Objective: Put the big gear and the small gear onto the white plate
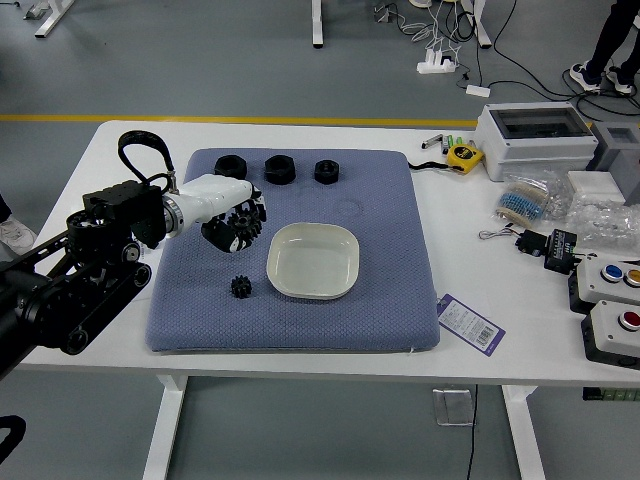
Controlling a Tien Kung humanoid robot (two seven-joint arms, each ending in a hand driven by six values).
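My left hand (236, 222) reaches in from the left above the blue mat, its fingers closed around the big black gear (246, 222), which is partly hidden by the fingers. The hand is to the left of the white plate (312, 262), a little apart from its rim. Below the hand, the small black gear (241, 287) lies on the mat, left of the plate. Nothing lies on the plate.
Black round parts (280, 169) line the back of the blue mat (330, 325). Right of it lie a tape measure (464, 156), a purple-edged card (471, 324), a grey-white box (534, 135) and button boxes (612, 333). A person's legs (612, 45) show far back.
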